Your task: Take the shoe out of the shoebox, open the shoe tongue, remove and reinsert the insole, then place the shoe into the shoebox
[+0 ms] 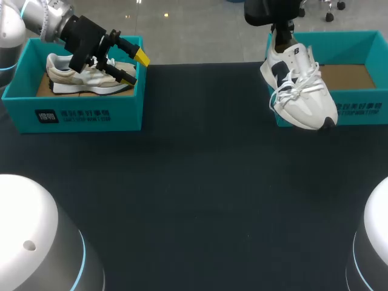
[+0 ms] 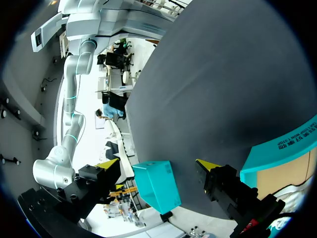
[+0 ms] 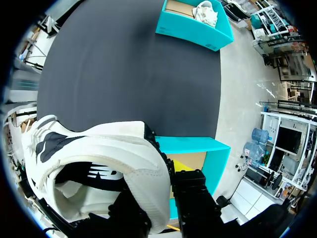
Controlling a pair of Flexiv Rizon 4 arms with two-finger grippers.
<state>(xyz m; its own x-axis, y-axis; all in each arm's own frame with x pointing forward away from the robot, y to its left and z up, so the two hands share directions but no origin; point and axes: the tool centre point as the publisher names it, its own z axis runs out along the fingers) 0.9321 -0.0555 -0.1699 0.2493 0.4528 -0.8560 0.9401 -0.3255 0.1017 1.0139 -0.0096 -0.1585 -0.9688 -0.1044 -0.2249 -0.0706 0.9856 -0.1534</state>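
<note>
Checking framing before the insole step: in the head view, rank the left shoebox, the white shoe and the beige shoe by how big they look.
1. left shoebox
2. white shoe, held up nearer the camera
3. beige shoe, partly hidden by the left gripper
For these reasons, the order of the two shoes is unsure.

The surface (image 1: 200,182) wears a dark, matt, cloth-like cover. The left shoebox (image 1: 91,115) and the right shoebox (image 1: 364,109) are smooth teal card outside, with bare brown card floors (duller than the walls). The white shoe (image 1: 300,91) has smooth, faintly shiny panels and woven cloth laces; the beige shoe (image 1: 79,79) looks softer and duller. The left pincer (image 1: 136,68) is matt black with yellow tips; the left arm's shell (image 1: 9,33) is glossy white.
</note>
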